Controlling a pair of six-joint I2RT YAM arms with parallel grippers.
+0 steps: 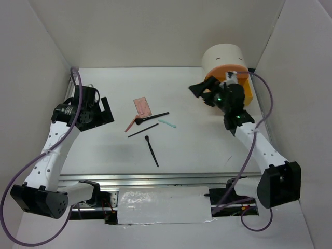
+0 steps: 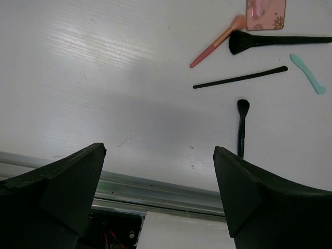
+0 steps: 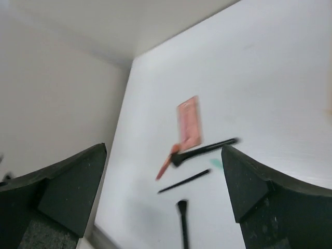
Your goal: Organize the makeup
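Observation:
The makeup lies loose mid-table: a flat pink palette [image 1: 141,106], a red-handled brush [image 1: 133,123], a broad black brush [image 1: 154,117], a thin black pencil [image 1: 143,130], a mint-green stick [image 1: 167,123] and a small black brush [image 1: 152,151]. My left gripper [image 1: 108,111] hovers open to their left, holding nothing. In its wrist view [image 2: 160,150] the palette [image 2: 265,11], red-handled brush [image 2: 218,40] and small black brush [image 2: 242,127] lie ahead. My right gripper [image 1: 201,94] is open and empty by the drawer unit, its camera [image 3: 164,149] facing the palette [image 3: 189,123].
A round cream drawer unit [image 1: 223,59] with an orange front [image 1: 245,89] stands at the back right, close behind my right wrist. White walls enclose the table on three sides. A metal rail [image 1: 155,179] runs along the near edge.

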